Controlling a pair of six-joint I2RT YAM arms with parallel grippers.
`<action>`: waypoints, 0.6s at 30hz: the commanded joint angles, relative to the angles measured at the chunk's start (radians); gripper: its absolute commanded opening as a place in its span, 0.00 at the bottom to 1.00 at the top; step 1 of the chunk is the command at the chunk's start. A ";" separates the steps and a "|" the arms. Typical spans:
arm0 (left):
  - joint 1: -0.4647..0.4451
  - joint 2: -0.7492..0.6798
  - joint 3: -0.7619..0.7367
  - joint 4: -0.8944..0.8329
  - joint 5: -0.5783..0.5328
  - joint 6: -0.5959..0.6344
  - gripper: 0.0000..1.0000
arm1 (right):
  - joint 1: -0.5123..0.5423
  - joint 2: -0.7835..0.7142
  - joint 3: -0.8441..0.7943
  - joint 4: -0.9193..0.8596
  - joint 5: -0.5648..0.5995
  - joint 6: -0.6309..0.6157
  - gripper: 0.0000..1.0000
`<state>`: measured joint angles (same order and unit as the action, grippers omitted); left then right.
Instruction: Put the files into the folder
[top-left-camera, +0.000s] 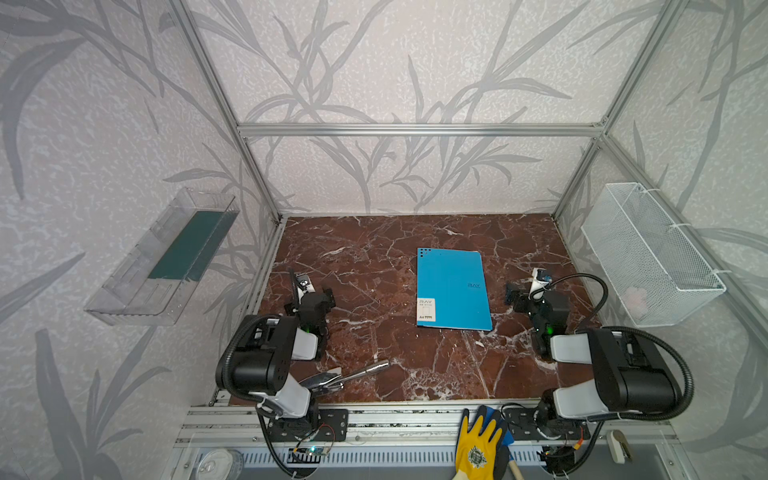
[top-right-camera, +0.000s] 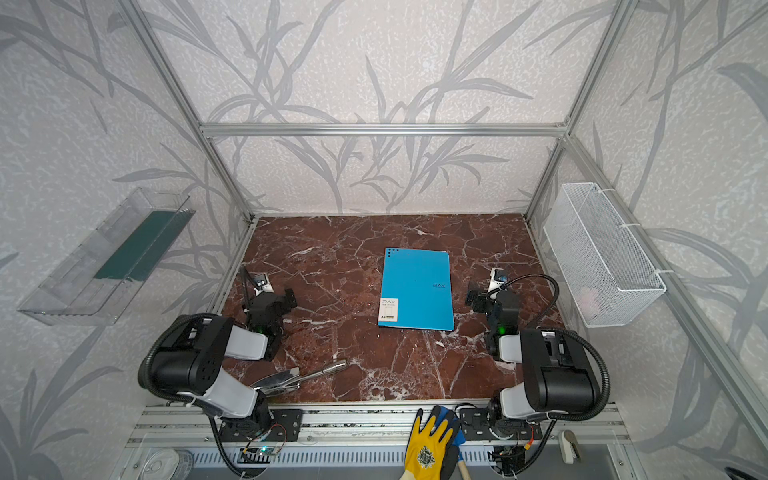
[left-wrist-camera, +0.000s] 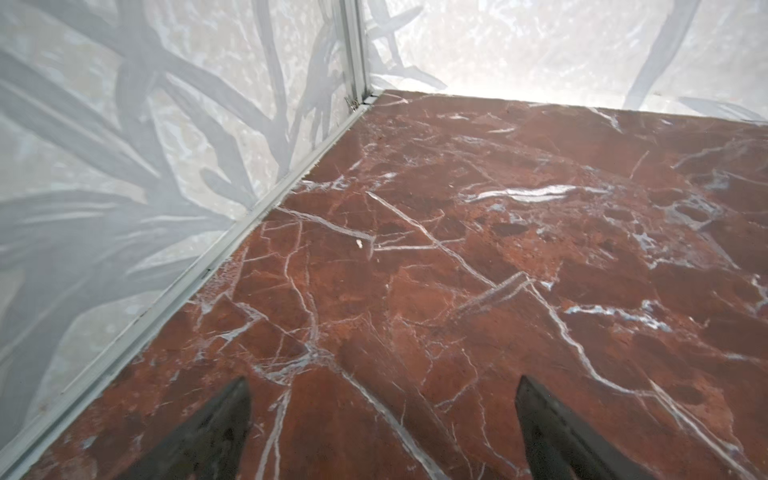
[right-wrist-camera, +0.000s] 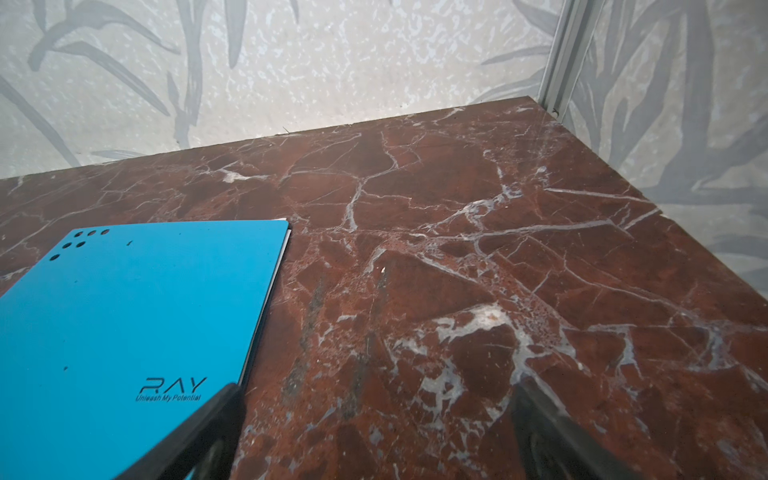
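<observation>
- Well, nearest me a yellow-and-black glove lies on the metal rail at the front, towards the right.
- Just past the rail, a shiny metal tool rests on the table, beside the left arm's base.
- Further in, my left end effector sits low over bare marble near the left wall, its jaws spread wide with nothing between them.
- My right end effector sits on the opposite side, jaws wide apart and empty. It is close beside the folder's right edge.
- I see the blue folder lying flat and closed on the table, right of centre. It is between the two end effectors and nearer the right one, with its white label at the near left corner.
- Along the folder's open side the right wrist view shows a thin pale edge; I cannot tell whether that is paper.
- Off the table, a clear tray on the left wall holds a dark green slab, and a white wire basket hangs on the right wall.
</observation>
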<state>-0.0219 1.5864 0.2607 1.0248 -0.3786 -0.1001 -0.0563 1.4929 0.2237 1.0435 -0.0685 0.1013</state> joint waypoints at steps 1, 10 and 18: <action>0.030 -0.040 0.085 -0.057 0.067 0.001 0.99 | 0.022 0.109 -0.021 0.256 -0.018 -0.046 0.99; 0.039 -0.019 0.088 -0.026 0.121 0.032 0.99 | 0.102 0.095 0.129 -0.017 0.021 -0.131 0.99; 0.040 -0.018 0.089 -0.025 0.121 0.033 0.99 | 0.103 0.095 0.129 -0.022 0.022 -0.131 0.99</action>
<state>0.0143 1.5730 0.3473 0.9878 -0.2661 -0.0860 0.0471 1.6001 0.3523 1.0248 -0.0601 -0.0139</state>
